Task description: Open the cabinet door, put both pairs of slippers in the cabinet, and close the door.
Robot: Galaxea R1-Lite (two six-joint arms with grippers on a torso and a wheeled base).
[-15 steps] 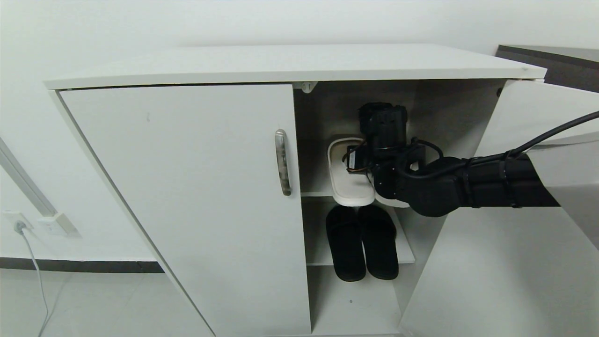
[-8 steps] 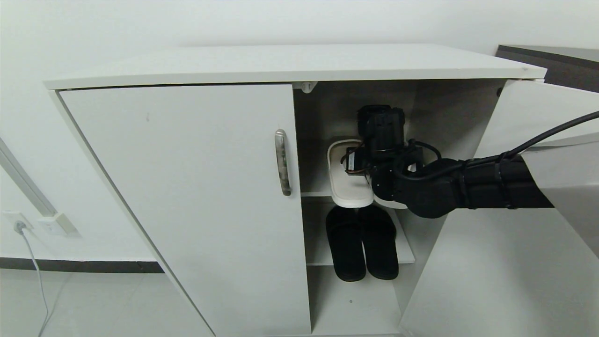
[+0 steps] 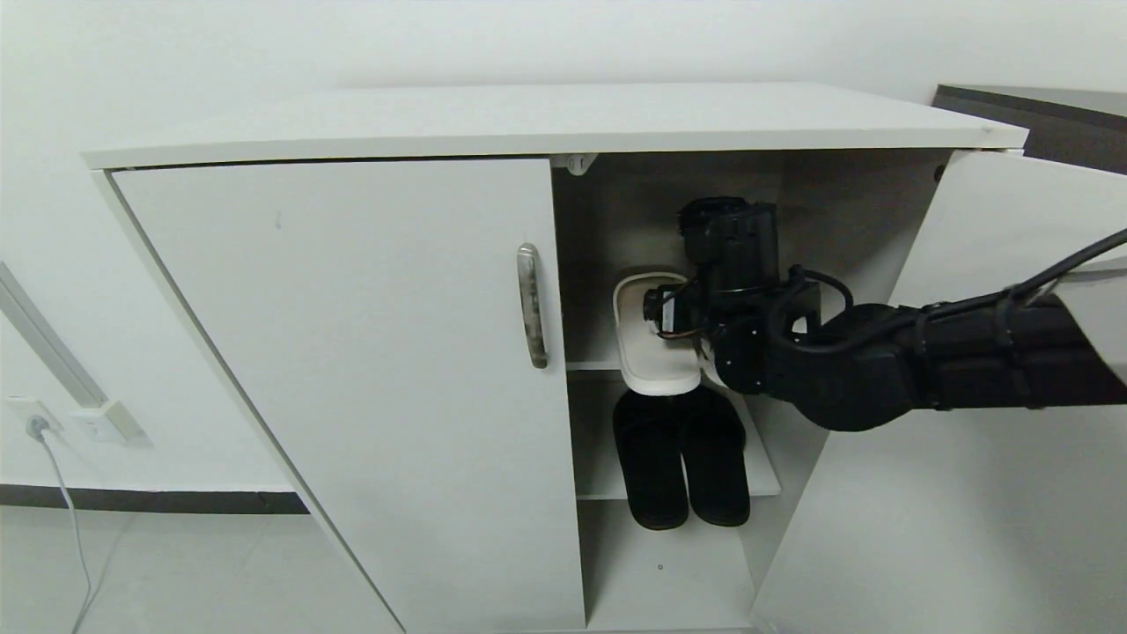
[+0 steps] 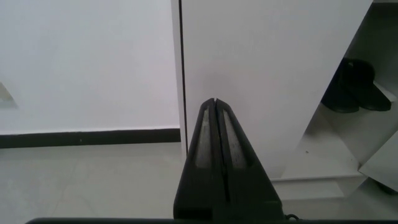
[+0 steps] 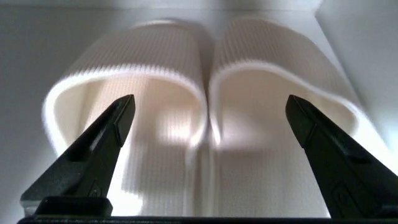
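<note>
The left gripper (image 4: 214, 104) has its two fingers pressed flat together with no gap between them. Beyond it stands the closed white cabinet door (image 4: 261, 56), its dark side edge running down to the pale floor (image 4: 81, 180). Past that edge is a white wall (image 4: 87, 62) with a dark skirting strip (image 4: 87, 138) at its foot. Past the door's other edge, the black slippers (image 4: 354, 87) lie side by side at the front edge of a shelf (image 4: 388, 93)
</note>
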